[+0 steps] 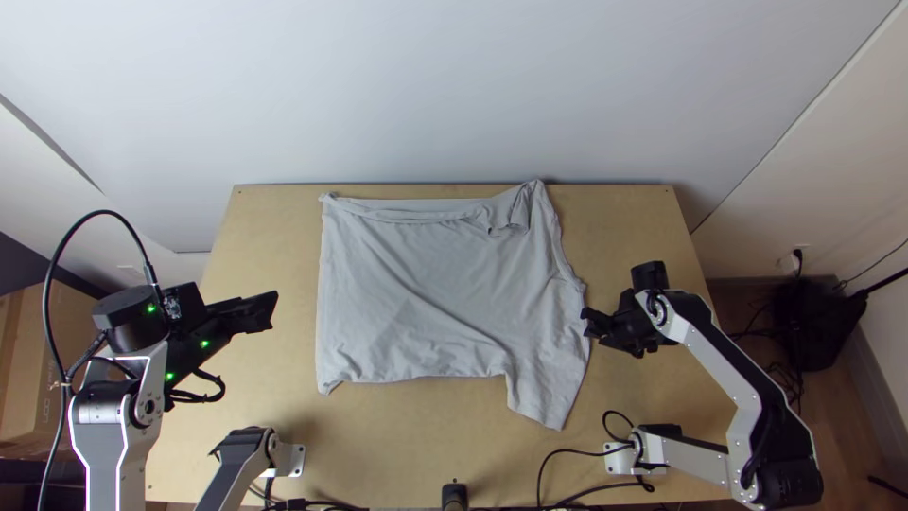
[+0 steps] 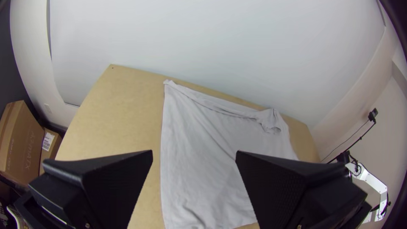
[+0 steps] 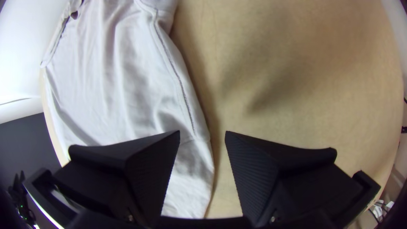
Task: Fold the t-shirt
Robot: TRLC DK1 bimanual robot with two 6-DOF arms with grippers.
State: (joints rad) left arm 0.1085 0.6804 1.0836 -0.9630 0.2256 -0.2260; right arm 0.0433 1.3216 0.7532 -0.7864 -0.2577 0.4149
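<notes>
A light grey t-shirt (image 1: 435,293) lies mostly spread, its far edge rolled over and one sleeve pointing to the near right. The left gripper (image 1: 274,310) is left of the shirt, above the table and apart from the cloth. In the left wrist view, the left gripper (image 2: 194,154) stands open, with the shirt (image 2: 199,152) beyond it. At the shirt's right edge is the right gripper (image 1: 586,322). In the right wrist view, the right gripper (image 3: 202,133) is open over the border of the shirt (image 3: 127,85), nothing held between its fingers.
The light wooden table (image 1: 624,227) has bare wood on both sides of the shirt. A white wall (image 1: 426,95) rises behind its far edge. Black cables (image 1: 567,483) lie along the near edge, and cardboard boxes (image 2: 25,140) stand off to the left.
</notes>
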